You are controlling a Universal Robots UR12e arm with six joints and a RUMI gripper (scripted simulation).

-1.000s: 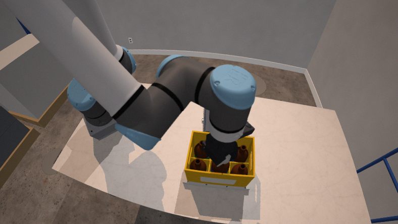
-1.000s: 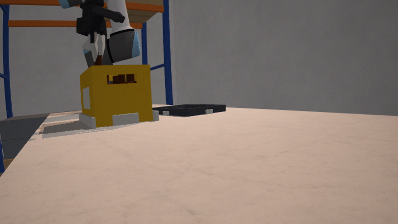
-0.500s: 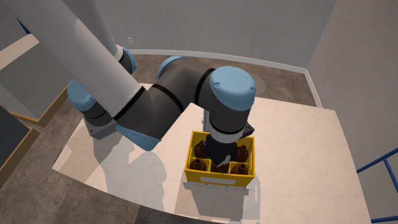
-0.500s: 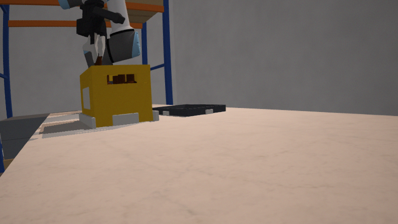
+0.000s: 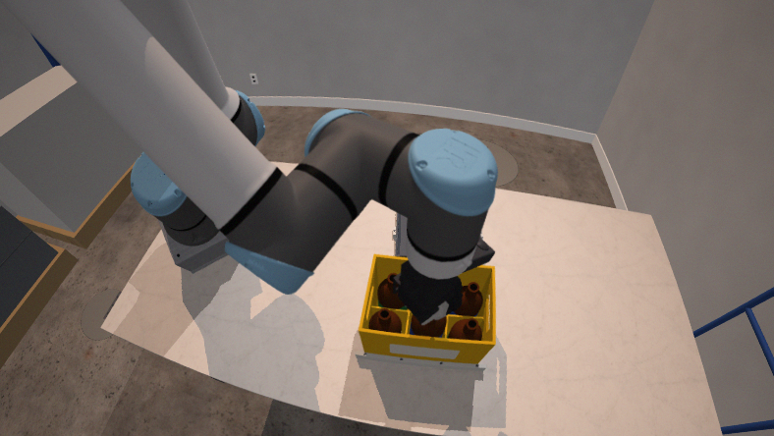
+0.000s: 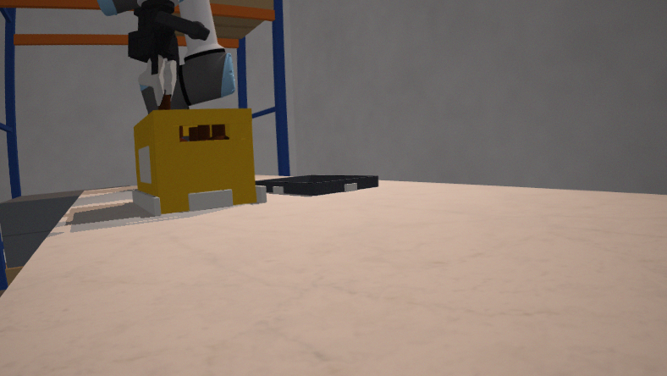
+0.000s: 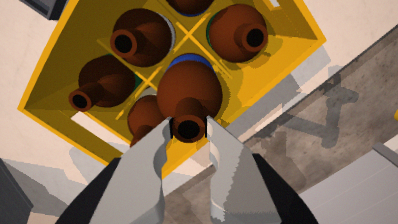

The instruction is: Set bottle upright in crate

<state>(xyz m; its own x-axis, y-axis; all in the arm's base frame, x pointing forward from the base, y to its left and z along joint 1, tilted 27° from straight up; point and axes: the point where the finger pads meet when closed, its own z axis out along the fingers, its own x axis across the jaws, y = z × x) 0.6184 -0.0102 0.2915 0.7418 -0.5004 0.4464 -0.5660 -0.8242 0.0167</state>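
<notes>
The claw [image 5: 434, 315] [image 6: 164, 92] [image 7: 189, 118] is clamped on the neck of the bottle [image 5: 427, 326] [image 6: 165, 102] [image 7: 190, 95], at six o'clock in the crate [image 5: 367, 338] [image 6: 205, 163] [image 7: 312, 37] (top view). Transfer from the tray [image 6: 298, 188] is done; final seating (if needed), release and withdrawal remain.
</notes>
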